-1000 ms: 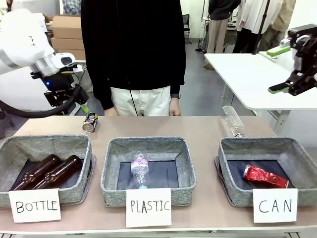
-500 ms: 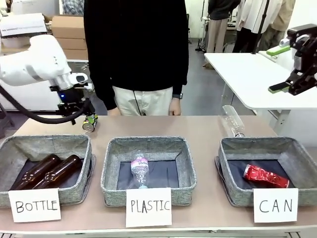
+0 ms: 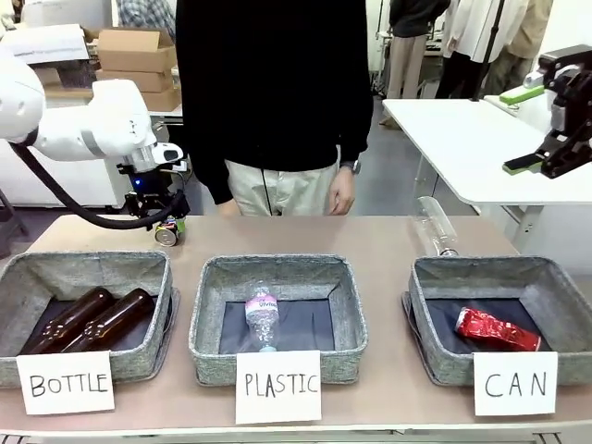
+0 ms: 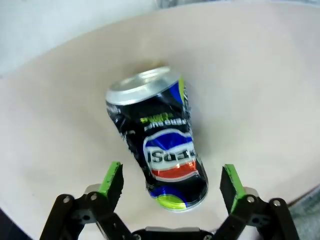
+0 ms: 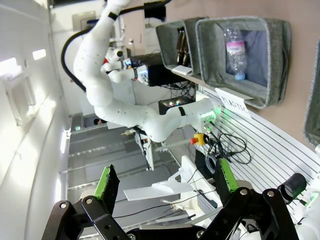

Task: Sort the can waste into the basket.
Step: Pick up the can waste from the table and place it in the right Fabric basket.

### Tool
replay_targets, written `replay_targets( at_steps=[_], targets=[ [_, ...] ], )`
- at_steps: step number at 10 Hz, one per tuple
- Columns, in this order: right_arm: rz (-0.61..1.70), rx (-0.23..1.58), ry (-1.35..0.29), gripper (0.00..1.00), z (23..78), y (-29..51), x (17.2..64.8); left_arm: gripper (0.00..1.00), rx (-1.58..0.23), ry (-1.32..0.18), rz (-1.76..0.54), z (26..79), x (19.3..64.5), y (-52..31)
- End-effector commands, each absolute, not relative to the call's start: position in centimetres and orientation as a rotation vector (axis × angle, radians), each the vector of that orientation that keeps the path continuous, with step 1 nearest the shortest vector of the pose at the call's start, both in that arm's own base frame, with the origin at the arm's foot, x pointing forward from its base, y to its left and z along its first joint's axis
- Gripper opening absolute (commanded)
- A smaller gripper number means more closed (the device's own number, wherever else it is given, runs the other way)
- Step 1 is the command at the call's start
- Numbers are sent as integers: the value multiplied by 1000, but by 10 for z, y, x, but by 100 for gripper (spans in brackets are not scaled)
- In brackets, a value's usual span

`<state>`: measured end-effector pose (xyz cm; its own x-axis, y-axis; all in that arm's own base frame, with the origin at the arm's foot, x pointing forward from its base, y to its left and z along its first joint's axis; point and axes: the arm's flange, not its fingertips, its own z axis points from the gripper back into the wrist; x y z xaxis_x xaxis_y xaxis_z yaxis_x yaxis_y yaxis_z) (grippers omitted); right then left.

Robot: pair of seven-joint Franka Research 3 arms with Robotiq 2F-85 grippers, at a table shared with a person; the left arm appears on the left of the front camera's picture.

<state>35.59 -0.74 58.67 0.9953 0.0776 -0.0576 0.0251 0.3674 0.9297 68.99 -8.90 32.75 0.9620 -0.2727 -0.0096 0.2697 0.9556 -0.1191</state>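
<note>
In the near right basket [image 3: 442, 363] marked CAN, the red can [image 3: 496, 329] is lying on the dark floor. Farther back on the bench [image 3: 370, 240], at its left, the black can [image 4: 160, 145] is lying on its side. The left hand [image 4: 171, 172] is hovering over it, fingers spread wide either side. The right hand [image 3: 521, 129] is hanging high, wide and empty.

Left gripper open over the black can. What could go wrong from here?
1. The black can lies dented and skewed between the left gripper's open pads, so closing may squeeze it out sideways.
2. The CAN basket sits at the table's far right. The carry would likely pass close to the person and may crowd the raised right gripper.
3. A clear bottle lies by that basket's far rim and could get knocked.
</note>
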Motion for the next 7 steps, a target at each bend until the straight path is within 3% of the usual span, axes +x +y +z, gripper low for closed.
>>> replay_targets(
  at_steps=[1, 4, 5, 6, 7],
  targets=[
    [45, 1194, 95, 100, 590, -9, 355, 100, -61, 1, -254, 319, 699, -98],
    [45, 1194, 95, 100, 590, -9, 355, 100, -65, 31, -238, 313, 700, -97],
    [45, 1194, 95, 100, 590, -9, 355, 42, -28, 40, -225, 312, 700, -96],
    [45, 1194, 95, 100, 590, -9, 355, 43, -34, 32, -225, 312, 700, -95],
    [45, 1194, 95, 100, 590, -9, 355, 0, -38, 22, -223, 312, 699, -95]
  ],
)
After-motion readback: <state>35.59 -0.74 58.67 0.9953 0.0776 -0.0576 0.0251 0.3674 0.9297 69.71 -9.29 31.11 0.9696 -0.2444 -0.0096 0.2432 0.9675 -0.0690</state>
